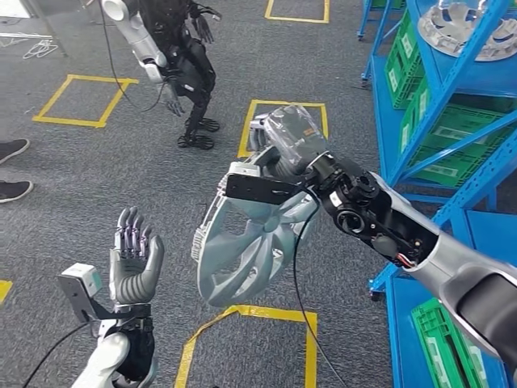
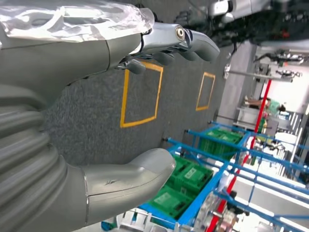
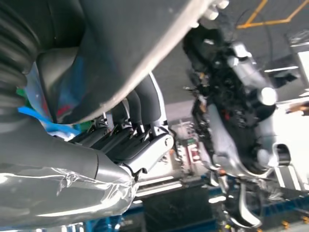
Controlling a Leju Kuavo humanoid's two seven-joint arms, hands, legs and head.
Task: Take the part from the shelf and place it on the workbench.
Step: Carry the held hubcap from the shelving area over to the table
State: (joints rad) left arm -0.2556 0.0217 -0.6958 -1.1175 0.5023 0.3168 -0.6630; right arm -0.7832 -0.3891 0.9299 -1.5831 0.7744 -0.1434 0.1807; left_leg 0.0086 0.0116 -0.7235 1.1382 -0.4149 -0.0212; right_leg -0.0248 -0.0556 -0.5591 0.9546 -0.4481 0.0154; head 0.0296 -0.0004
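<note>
**A:** Head view first: the right hand (image 1: 287,141), wrapped in clear film, is seen clamped on the rim of the part (image 1: 253,242), a silver spoked wheel cover. The part is held up in the air, tilted, over the grey carpet and just above a yellow floor square (image 1: 250,339). In the right wrist view the dark fingers (image 3: 140,104) are curled round the part's edge (image 3: 146,43).

**B:** And the left hand (image 1: 135,259)?

**A:** It's raised with fingers spread and pointing up, nothing held. It sits well apart from the part, off to the part's left. Same story in the left wrist view: thumb (image 2: 146,169) and fingers (image 2: 182,41) parted, just carpet between them.

**B:** What's around?

**A:** A blue shelf (image 1: 439,89) is seen on the right, loaded with green crates (image 1: 454,141), and another silver wheel part (image 1: 466,28) lies on its upper level. A second dark humanoid robot (image 1: 182,65) is standing further back on the carpet. Somebody's shoes (image 1: 12,170) are seen at the left edge.
</note>
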